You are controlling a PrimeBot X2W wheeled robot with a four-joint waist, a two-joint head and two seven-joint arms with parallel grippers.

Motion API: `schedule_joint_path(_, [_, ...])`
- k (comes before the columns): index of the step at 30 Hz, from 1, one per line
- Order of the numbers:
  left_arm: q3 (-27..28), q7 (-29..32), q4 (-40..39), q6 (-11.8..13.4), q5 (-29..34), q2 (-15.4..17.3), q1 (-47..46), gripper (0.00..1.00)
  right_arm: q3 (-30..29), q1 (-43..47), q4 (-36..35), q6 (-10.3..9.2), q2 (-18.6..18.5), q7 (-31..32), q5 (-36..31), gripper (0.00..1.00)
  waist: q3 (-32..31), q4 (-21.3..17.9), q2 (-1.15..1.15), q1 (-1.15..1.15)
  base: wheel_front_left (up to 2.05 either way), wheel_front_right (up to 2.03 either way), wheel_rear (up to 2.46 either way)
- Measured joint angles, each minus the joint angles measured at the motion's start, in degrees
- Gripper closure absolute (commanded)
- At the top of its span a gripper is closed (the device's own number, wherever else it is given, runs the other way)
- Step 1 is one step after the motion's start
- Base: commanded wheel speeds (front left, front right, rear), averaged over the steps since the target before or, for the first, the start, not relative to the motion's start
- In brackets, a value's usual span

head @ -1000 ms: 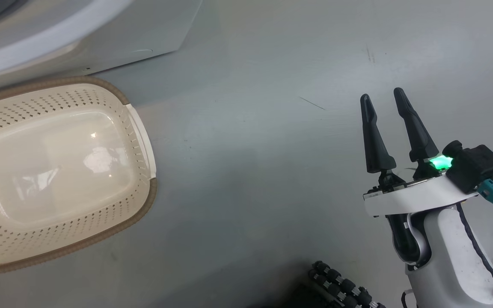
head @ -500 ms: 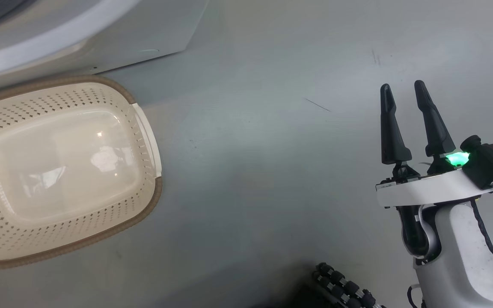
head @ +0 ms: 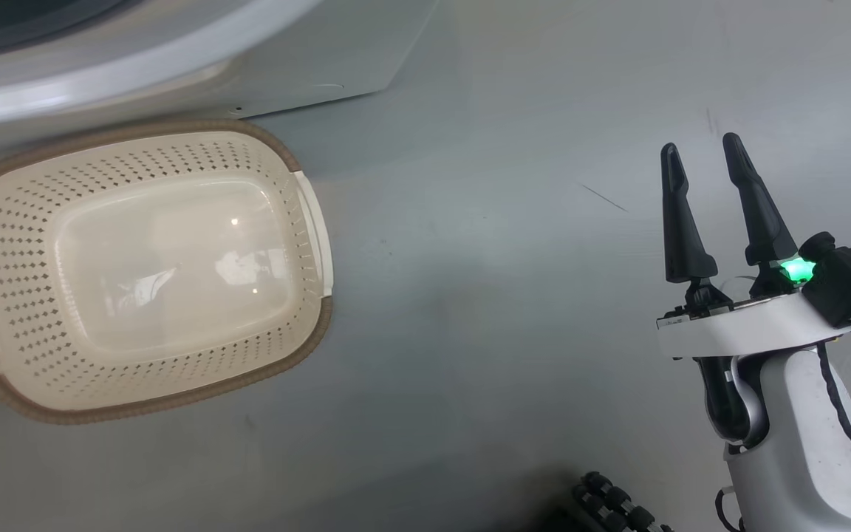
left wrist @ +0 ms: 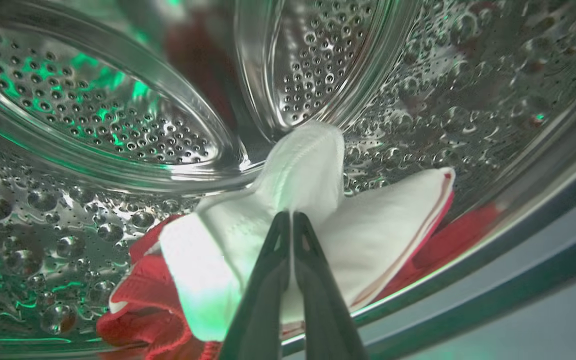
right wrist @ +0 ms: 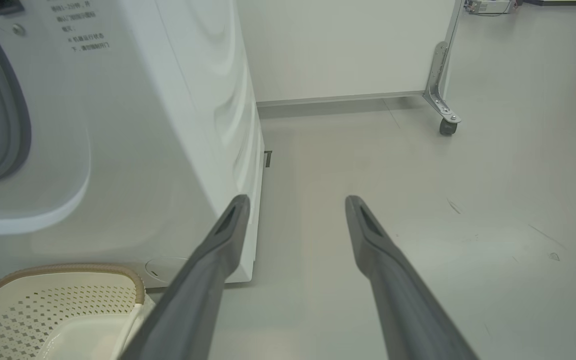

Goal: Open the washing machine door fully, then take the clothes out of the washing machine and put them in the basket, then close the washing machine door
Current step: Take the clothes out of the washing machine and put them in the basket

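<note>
Pinching that white fold, is the left gripper properly on the clothes?

Yes, its two fingers are pressed together with the thin white cloth nipped between the tips, low in the steel drum of the washing machine; the red part lies bunched beneath, near the mouth

How will it handle, do you think?

Soft, thin and light, I'd judge, so it will droop and trail rather than lift as one piece. On polished steel it should slide out easily, though a hanging end could catch on the lip of the mouth

Is the fold a good place to hold?

Fair. A doubled edge gives the tips more to bite than a single layer, but only a small bit is held, so it may slip free; a deeper bunch would be surer

And the other arm?

The right gripper has its fingers spread wide with nothing between them, above the grey floor, well apart from the basket, which sits empty just in front of the machine
</note>
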Motion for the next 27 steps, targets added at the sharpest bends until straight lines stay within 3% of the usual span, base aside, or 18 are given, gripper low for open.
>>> schedule_joint_path(10, [0.76,-11.99,-5.81,1.59,-2.15,-5.37,6.45,1.0,-1.09,0.18,-0.05,0.02,-1.83,0.0,-2.56,0.0,-2.16,4.74,0.0,0.0,0.0,0.0,0.0])
schedule_joint_path(16, [1.0,-20.42,-9.13,2.92,-2.92,-9.13,14.78,1.0,-1.29,0.7,-0.05,0.07,-3.05,0.0,-3.91,0.0,-4.47,8.29,0.0,0.0,0.0,0.0,0.0])
schedule_joint_path(27, [-0.04,-30.4,-12.81,4.07,-3.08,-11.95,29.49,1.0,-0.88,4.35,1.19,0.08,-3.97,0.0,-4.95,0.0,-10.3,12.86,0.0,0.0,0.0,0.0,0.0])
